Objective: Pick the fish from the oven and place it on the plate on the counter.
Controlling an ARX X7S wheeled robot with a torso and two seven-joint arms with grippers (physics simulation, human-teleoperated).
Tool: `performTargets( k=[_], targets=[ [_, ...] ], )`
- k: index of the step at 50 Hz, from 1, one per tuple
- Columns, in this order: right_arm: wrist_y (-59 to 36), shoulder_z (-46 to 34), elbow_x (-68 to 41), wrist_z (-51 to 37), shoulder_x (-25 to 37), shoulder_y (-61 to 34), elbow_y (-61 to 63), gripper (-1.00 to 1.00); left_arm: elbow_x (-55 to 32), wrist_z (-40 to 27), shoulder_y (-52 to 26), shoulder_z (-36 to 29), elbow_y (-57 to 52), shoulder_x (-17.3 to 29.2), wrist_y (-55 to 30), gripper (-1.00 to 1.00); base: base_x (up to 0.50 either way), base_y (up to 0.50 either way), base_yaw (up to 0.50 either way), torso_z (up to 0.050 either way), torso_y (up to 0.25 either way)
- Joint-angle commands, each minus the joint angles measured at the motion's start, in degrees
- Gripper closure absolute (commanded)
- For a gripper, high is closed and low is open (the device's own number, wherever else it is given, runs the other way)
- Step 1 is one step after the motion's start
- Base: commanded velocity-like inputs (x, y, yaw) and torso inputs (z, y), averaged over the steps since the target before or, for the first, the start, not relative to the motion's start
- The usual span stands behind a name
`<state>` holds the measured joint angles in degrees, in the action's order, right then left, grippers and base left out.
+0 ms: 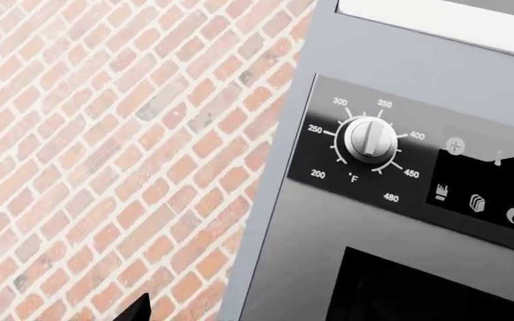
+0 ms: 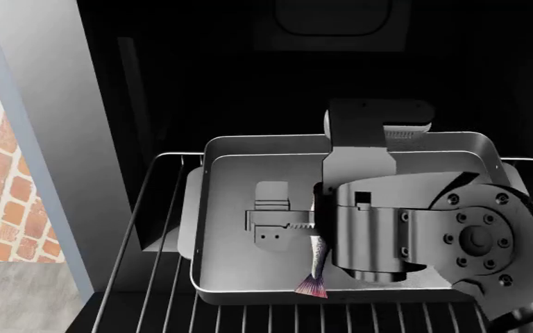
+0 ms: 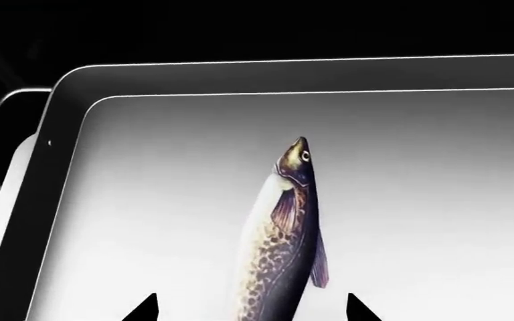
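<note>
The fish [image 3: 280, 247] lies on a silver baking tray [image 3: 150, 200] inside the dark oven [image 2: 202, 69], head pointing away from my right gripper. My right gripper [image 3: 249, 311] is open, one fingertip on each side of the fish's body with a gap on both sides. In the head view my right arm [image 2: 415, 236] covers most of the fish; only its rear body and pinkish tail [image 2: 313, 281] show. My left gripper [image 1: 248, 314] is outside the oven by its control panel, open, with nothing in it; only one fingertip [image 1: 141, 309] shows. The plate and counter are out of view.
The tray [image 2: 248, 156] rests on a wire rack [image 2: 155, 263]. The oven's grey side frame [image 2: 44, 139] stands at the left, with a brick wall [image 1: 105, 167] beyond. A temperature knob [image 1: 371, 139] sits on the black control panel.
</note>
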<state>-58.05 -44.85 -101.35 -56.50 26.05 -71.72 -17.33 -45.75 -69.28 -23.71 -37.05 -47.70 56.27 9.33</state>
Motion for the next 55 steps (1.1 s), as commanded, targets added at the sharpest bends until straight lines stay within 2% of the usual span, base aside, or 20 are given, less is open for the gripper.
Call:
performTargets(
  k=[1,17,55],
  targets=[
    [0.30,-0.84,1.18,1.18,-0.67,-0.02,-1.12,-1.00,0.40,0.31,0.99,0.11,0.41,-0.07,0.77,-1.00,0.00,0.00,0.00,0.000,0.000],
    [1.80,-0.32,1.29,1.35,0.91,1.97,-0.31,-1.00,1.12,0.95,1.52,-0.58,0.93,-0.92,0.33,-1.00,0.00,0.00,0.00,0.000,0.000],
    [2.04,-2.93,4.68,4.73,-0.33,2.12,-2.31,-1.00,1.34,2.22,2.87,-0.51,2.85,-1.74,1.21,-1.00,0.00,0.00,0.00,0.000,0.000]
  ],
)
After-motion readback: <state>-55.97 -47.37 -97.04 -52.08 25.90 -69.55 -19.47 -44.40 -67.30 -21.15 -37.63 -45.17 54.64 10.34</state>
